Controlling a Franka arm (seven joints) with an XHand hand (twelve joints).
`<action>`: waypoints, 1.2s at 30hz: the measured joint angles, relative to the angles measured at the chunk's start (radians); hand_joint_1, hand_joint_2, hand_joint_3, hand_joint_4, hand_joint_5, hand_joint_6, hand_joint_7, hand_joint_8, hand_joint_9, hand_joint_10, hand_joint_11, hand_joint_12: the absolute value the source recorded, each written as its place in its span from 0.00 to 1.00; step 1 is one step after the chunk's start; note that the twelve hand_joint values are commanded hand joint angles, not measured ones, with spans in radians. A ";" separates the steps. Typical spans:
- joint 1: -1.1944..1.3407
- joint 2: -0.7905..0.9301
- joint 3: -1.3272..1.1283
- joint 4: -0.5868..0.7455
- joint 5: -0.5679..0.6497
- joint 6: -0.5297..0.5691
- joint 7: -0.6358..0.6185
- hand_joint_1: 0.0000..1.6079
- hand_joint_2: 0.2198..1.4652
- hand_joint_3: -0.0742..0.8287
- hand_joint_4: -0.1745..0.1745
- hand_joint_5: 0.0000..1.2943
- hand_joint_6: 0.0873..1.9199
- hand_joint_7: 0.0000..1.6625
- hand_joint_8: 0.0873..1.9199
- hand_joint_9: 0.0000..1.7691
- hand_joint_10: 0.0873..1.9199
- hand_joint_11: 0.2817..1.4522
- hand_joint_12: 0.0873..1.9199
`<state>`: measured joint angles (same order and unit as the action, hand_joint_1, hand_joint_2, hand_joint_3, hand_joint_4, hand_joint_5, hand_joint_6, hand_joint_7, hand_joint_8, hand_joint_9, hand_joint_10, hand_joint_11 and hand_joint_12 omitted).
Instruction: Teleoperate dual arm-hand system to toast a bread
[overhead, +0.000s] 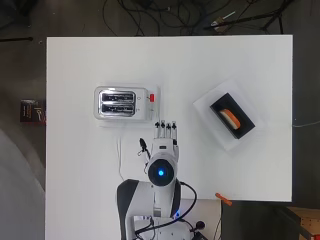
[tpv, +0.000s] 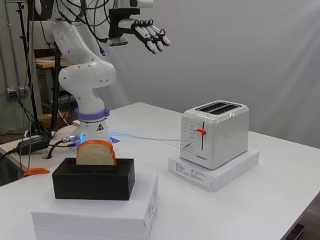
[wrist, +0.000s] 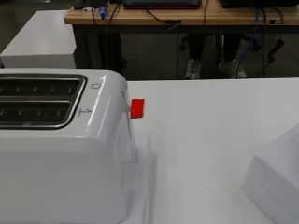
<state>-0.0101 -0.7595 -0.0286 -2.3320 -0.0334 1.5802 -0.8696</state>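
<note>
In the side view, lower left, a bread slice (tpv: 95, 153) is being kept upright in a black holder (tpv: 94, 178), which is being raised on a white block (tpv: 95, 214), likely so fingers can be got round it. At centre right, the toaster (tpv: 215, 132) is being propped on a flat white box (tpv: 214, 171), both slots empty, red lever (tpv: 201, 132) up. At the upper centre, the hand (tpv: 145, 32) is being held high above the table with fingers straight and spread, nothing being gripped. Overhead, it is being moved just below the toaster, well left of the bread. The arm is already moving.
</note>
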 joint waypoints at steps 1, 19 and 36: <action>-0.009 0.018 -0.031 0.021 -0.019 0.002 0.017 0.11 0.78 0.08 0.34 0.25 0.00 0.30 0.00 0.33 0.00 0.15 0.00; -0.072 0.283 -0.596 0.285 -0.229 0.026 0.204 0.10 0.62 0.06 0.27 0.23 0.00 0.33 0.00 0.37 0.00 0.17 0.00; -0.061 0.579 -0.412 0.389 -0.329 -0.212 0.138 0.23 0.54 0.08 0.71 0.23 0.00 0.26 0.00 0.31 0.00 0.14 0.00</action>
<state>-0.0713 -0.1802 -0.4409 -1.9425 -0.3623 1.3687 -0.7320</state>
